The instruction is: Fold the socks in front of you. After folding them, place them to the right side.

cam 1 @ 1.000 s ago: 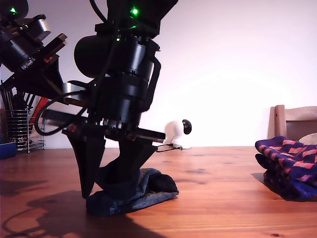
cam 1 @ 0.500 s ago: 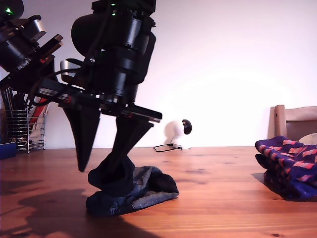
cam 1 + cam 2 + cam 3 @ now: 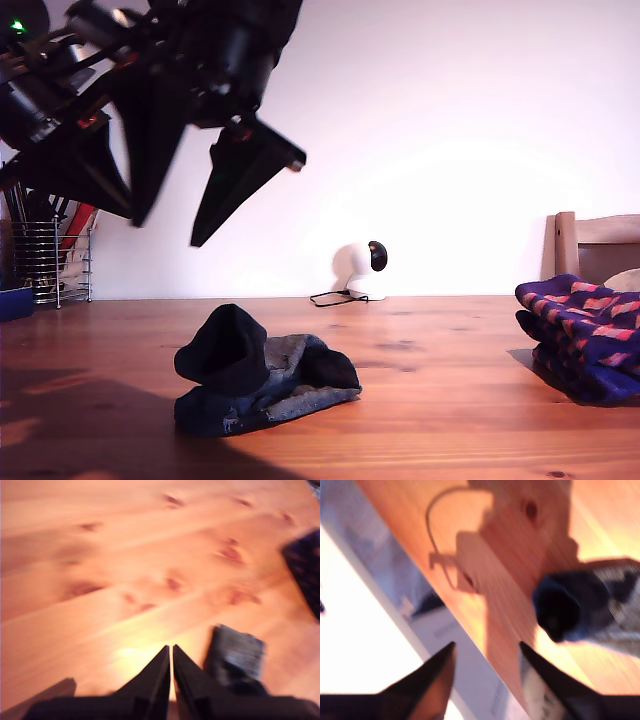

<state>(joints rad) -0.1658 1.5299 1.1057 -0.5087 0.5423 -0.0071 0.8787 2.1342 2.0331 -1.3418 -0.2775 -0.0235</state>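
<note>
A bundled dark grey-blue sock lies on the wooden table, one dark end standing up in a rounded hump. It also shows blurred as the sock and the sock. My second gripper hangs open high above it, toward the exterior view's left, with nothing between its fingers. My first gripper is shut and empty; its arm is the dark mass at the exterior view's left. Folded navy-purple socks with red-pink checks rest at the exterior view's right edge, seen dimly as the checked socks.
A white round device with a cable sits at the table's far edge. A wire rack and a blue container stand at the exterior view's left. A wooden chair back rises behind the checked socks.
My second gripper has let go of the dark sock and risen up and toward the exterior view's left. The sock stays on the table with its end humped up.
</note>
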